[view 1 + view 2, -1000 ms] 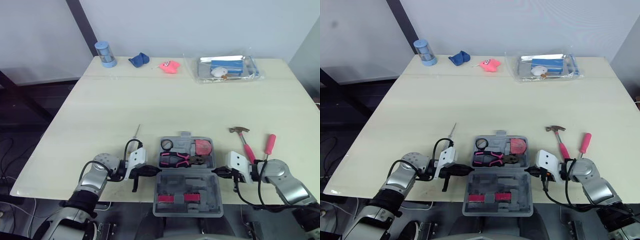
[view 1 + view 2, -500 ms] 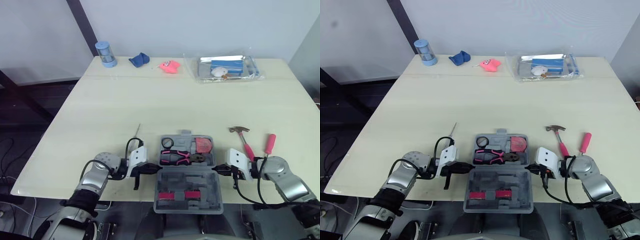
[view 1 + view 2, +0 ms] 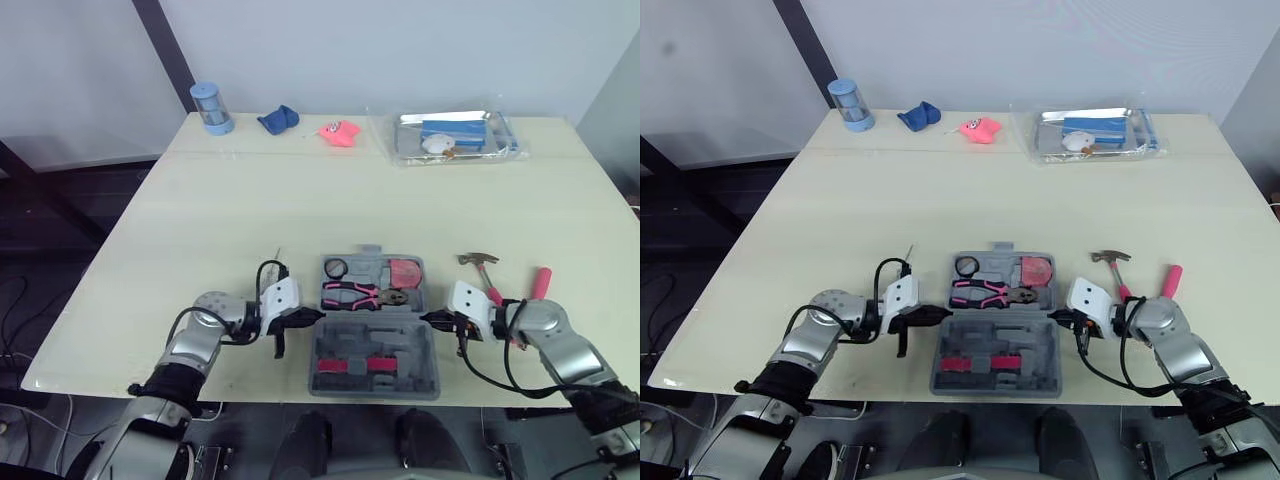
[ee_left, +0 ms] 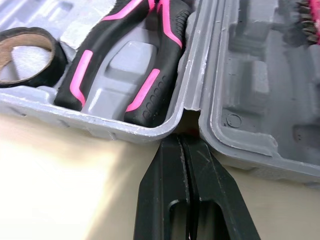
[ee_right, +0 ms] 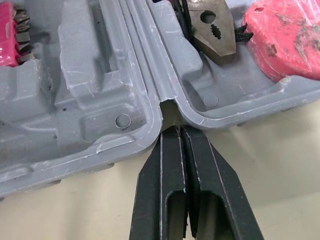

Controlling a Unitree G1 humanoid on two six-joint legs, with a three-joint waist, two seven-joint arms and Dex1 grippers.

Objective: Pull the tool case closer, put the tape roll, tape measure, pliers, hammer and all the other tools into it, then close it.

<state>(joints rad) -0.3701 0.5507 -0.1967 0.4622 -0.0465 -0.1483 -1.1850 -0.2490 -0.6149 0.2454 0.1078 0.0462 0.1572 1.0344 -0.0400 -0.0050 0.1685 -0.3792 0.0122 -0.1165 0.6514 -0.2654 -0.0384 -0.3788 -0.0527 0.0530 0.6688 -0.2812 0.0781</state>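
Left wrist view: left pincer [image 4: 182,142] closed, fingers pressed flat together, nothing between, tip right at hinge notch on left side of tool case [image 3: 345,345]. Right wrist view: right pincer [image 5: 179,131] same, closed and empty, tip at hinge notch on right side. Case open flat between both pincers, near half at near edge of desk [image 3: 300,200]. Far half: tape roll [image 3: 335,268] in left corner, tape measure [image 3: 404,273] in right corner, pliers [image 3: 362,295] lying across in front of both. Near half: pink bit strip [image 3: 345,364]. Outside case, on desk to right: hammer [image 3: 482,272], head away from robot, handle partly behind right arm; pink screwdriver [image 3: 538,283] just beside, further right. Thin metal tool [image 3: 908,253] just past left pincer, partly hidden. Far desk edge, well apart: blue cylinder [image 3: 211,107], blue cloth [image 3: 278,119], pink toy [image 3: 338,133], clear packet [image 3: 455,136].
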